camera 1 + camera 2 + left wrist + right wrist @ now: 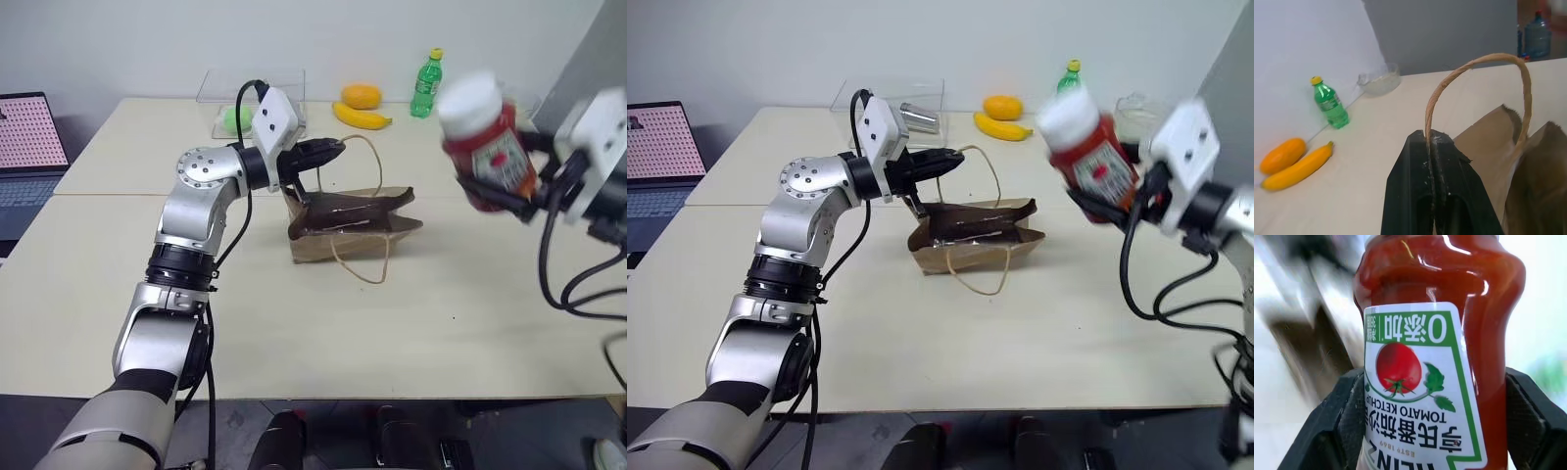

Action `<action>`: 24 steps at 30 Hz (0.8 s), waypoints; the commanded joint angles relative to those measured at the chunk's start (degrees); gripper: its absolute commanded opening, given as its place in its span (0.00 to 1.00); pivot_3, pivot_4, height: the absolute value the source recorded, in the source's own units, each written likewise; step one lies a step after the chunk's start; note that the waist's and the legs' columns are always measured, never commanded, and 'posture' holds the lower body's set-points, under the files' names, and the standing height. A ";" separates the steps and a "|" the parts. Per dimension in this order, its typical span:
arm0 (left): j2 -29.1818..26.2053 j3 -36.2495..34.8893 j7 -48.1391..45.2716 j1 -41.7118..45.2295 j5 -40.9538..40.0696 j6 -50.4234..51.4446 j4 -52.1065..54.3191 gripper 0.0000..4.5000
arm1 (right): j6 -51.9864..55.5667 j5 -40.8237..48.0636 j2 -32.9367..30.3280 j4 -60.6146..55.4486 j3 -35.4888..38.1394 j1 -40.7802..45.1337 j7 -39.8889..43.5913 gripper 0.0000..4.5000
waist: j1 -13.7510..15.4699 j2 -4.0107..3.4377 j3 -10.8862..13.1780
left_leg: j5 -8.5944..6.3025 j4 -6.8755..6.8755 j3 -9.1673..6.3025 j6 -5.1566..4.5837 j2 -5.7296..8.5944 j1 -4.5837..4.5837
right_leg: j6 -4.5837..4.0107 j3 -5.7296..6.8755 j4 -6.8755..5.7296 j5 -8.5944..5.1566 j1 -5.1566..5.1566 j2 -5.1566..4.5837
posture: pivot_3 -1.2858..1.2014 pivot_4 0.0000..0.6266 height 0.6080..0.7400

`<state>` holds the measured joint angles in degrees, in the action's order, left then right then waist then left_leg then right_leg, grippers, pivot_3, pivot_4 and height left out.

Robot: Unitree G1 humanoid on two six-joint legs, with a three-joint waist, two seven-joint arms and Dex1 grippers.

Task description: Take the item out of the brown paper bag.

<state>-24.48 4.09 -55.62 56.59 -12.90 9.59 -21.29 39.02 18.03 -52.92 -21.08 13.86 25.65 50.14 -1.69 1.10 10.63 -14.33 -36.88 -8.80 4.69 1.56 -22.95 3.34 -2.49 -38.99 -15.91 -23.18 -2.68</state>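
Gripping the ketchup bottle [487,137] high, right gripper [509,201] risks dropping it; left gripper [328,149] pinches the bag [353,230] handle [1476,81].

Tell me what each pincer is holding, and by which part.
The left pincer pinches the brown paper bag by its cord handle. The right pincer grips the ketchup bottle around its body.
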 commanded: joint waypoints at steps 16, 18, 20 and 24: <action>1.78 -0.65 0.29 0.70 -0.05 -1.74 1.79 0.00 | -27.02 -18.36 -4.69 24.37 -22.48 1.94 12.44 1.00 | -1.72 -0.16 0.07 | 0.06 -0.03 0.14 0.08 -0.15 0.09 | 0.03 -0.09 -0.04 0.01 -0.02 0.06 | 0.52 0.24 1.00; 1.88 -0.67 0.36 0.56 -0.14 -1.65 1.89 0.00 | -24.92 -16.13 -6.36 20.76 -18.55 1.20 12.70 1.00 | -1.59 -0.16 0.07 | 0.12 -0.03 0.13 0.19 -0.14 0.07 | 0.03 -0.08 -0.04 0.01 -0.02 0.06 | 0.52 0.24 1.00; 1.83 -0.83 0.48 0.68 -0.09 -1.78 1.48 0.00 | -18.37 -9.22 -8.42 12.78 -10.56 -1.98 14.77 1.00 | -1.41 -0.20 0.10 | 0.13 -0.03 0.12 0.21 -0.11 0.03 | 0.03 -0.08 -0.03 0.01 -0.04 0.04 | 0.52 0.24 1.00; 0.73 -0.70 -1.09 0.95 0.04 -2.33 0.09 0.00 | -3.37 5.93 -3.87 -6.16 4.45 -11.85 11.31 1.00 | -0.92 -0.14 0.07 | 0.12 -0.01 0.05 0.20 -0.17 -0.01 | 0.03 0.02 0.01 0.01 0.01 0.06 | 0.52 0.24 1.00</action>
<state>-23.02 4.16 -55.81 56.53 -12.81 8.27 -21.64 30.02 17.48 -59.24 -18.99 12.90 16.53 63.64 -2.62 0.96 10.70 -14.21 -36.90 -8.76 4.88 1.38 -22.94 3.37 -2.46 -38.98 -15.90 -23.15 -2.61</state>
